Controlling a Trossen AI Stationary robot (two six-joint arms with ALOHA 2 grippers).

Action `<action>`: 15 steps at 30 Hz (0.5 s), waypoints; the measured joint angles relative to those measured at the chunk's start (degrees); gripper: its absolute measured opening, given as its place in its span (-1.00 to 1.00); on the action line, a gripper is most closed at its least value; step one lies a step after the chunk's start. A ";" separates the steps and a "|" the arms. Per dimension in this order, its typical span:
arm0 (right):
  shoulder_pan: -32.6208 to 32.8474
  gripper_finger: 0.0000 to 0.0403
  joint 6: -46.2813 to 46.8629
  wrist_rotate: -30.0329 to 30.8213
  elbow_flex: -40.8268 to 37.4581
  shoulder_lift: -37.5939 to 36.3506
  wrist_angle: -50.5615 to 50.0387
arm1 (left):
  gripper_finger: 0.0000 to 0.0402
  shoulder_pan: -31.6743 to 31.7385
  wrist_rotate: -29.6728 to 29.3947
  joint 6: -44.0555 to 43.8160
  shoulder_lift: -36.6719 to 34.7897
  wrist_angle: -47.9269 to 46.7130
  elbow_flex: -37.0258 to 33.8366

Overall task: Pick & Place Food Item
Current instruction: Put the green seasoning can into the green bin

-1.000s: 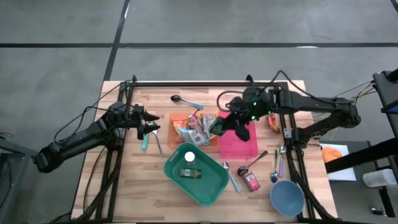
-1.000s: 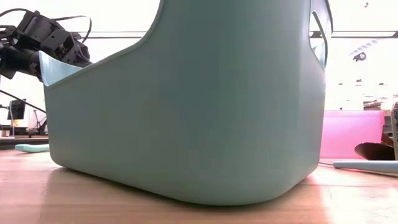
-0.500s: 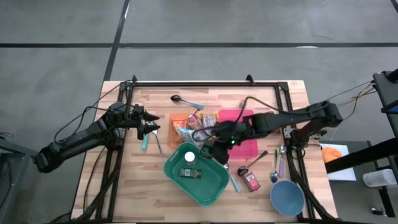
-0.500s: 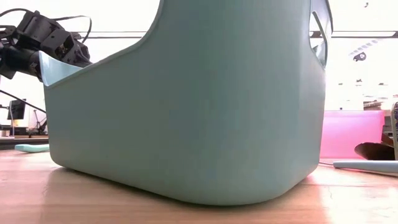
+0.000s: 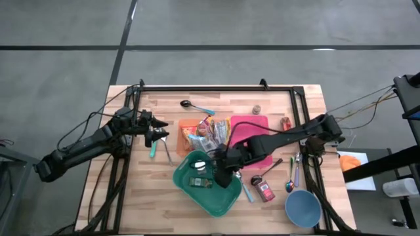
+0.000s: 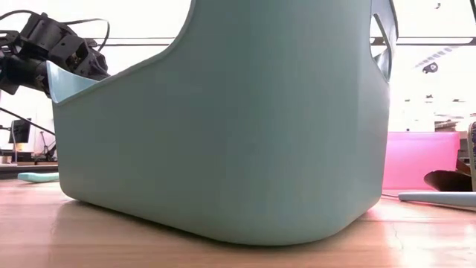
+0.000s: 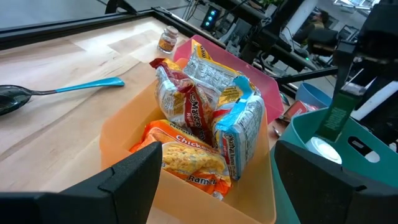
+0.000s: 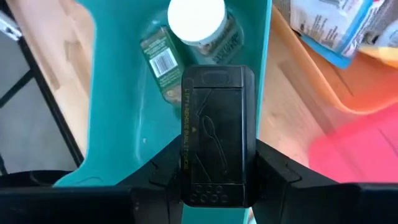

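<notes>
The bench (image 5: 157,190) is smooth, pale wood. The teal tub (image 5: 226,196) and orange tub (image 7: 124,134) are smooth plastic. The noodle packets (image 7: 205,93) are shiny, crinkly plastic.

From above, light falls even and soft on my worktop (image 5: 157,190) — shadows are faint. At table height the room behind is blown out white, and the bin (image 6: 223,134) close to the lens is soft. My right wrist picture is slightly blurred; the packets (image 7: 205,124) in my left one are sharp — jaws dark.
</notes>
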 joint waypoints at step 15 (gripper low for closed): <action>0.26 -0.40 2.88 -0.14 2.65 10.41 0.79 | 0.57 0.00 0.00 0.01 0.00 -0.21 0.00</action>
